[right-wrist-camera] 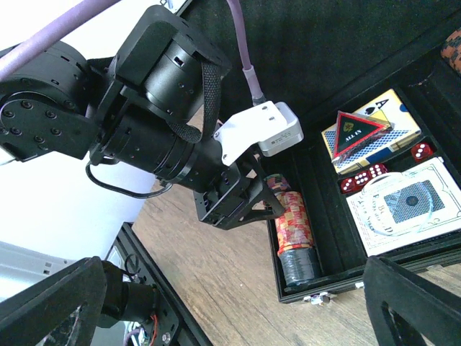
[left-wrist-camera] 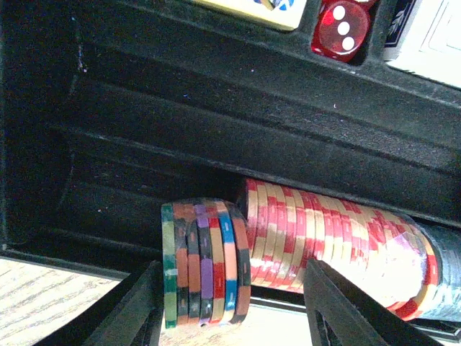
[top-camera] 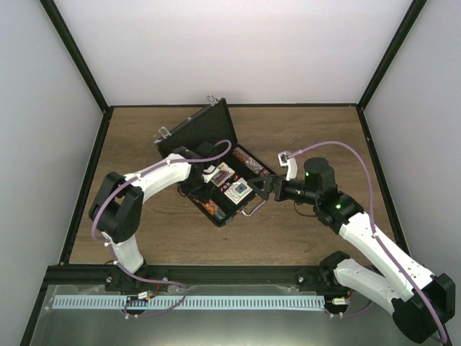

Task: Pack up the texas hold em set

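The left fingers (left-wrist-camera: pixel 133 313) stand apart with nothing clamped. A short stack of green, brown, purple and blue poker chips (left-wrist-camera: pixel 205 263) sits on edge between them, close by one finger and clear of the other. The stack lies at the near rim of the small black hinged case (left-wrist-camera: pixel 180 108), right against the end of a long row of red-and-cream chips (left-wrist-camera: pixel 324 249) lying in the same groove. Empty black grooves rise behind the row. Past them lie a red translucent die (left-wrist-camera: pixel 342 25) and a white-backed card deck (left-wrist-camera: pixel 432 36).

Across the case, the right fingers (right-wrist-camera: pixel 50 303) are spread wide and hold nothing, above the brown wooden table (right-wrist-camera: pixel 216 288) beside the case's silver handle (top-camera: pixel 252 208). A red-black triangle (right-wrist-camera: pixel 358 131) rests on a blue-and-yellow card deck (right-wrist-camera: pixel 392 137). The case lid (top-camera: pixel 194 130) stands open at the far side.
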Motion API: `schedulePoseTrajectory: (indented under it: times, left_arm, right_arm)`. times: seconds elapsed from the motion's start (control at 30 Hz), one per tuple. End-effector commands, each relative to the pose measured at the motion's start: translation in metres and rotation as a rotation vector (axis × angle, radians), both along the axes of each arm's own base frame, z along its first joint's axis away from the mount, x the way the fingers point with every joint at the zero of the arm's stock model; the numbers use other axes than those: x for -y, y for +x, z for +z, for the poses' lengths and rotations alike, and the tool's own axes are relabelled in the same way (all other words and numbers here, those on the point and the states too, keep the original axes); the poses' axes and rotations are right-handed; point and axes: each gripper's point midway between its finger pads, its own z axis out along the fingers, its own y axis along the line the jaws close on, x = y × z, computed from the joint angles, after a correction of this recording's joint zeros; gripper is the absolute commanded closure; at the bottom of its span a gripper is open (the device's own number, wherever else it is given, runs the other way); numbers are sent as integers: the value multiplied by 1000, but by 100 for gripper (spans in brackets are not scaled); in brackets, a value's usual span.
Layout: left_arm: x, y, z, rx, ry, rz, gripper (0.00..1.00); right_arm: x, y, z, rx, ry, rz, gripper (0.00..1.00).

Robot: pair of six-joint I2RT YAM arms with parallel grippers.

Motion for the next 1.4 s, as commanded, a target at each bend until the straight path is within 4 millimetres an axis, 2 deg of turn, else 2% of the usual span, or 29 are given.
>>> schedulePoseTrajectory:
  times: [0.0, 0.17, 0.5, 0.67, 0.83, 0.93, 1.03, 1.13, 1.2, 1.27, 1.37]
  left_arm:
    - [5, -15, -5, -55, -23, -11, 43]
    - [3, -15, -6, -53, -15, -6, 39]
    - [1, -12, -7, -44, 4, 10, 25]
    - [1, -11, -7, -40, 1, 14, 23]
    - [1, 0, 10, 28, -5, 35, 19]
    - [2, 14, 35, 127, -22, 60, 16]
    - [8, 29, 75, 234, -91, 86, 12]
    - [23, 44, 140, 369, -233, 114, 3]
    - [21, 57, 188, 477, -317, 156, 0]
    - [10, 71, 227, 555, -405, 211, 0]
    - [-25, 97, 257, 605, -525, 330, 0]
  right_arm:
    - [1, -1, 7, 15, 20, 3, 0]
    - [0, -1, 8, 17, 22, 4, 0]
    - [2, -1, 8, 17, 19, -4, 0]
    - [3, -1, 9, 19, 17, -6, 0]
    - [7, 1, 16, 42, 6, -35, 0]
    - [13, 3, 23, 75, -23, -63, 0]
    - [25, 10, 35, 124, -85, -122, 0]
    - [43, 15, 50, 178, -167, -200, 0]
    - [50, 17, 63, 217, -194, -230, 0]
    - [53, 19, 74, 253, -207, -240, 0]
    - [49, 24, 74, 253, -218, -229, 0]
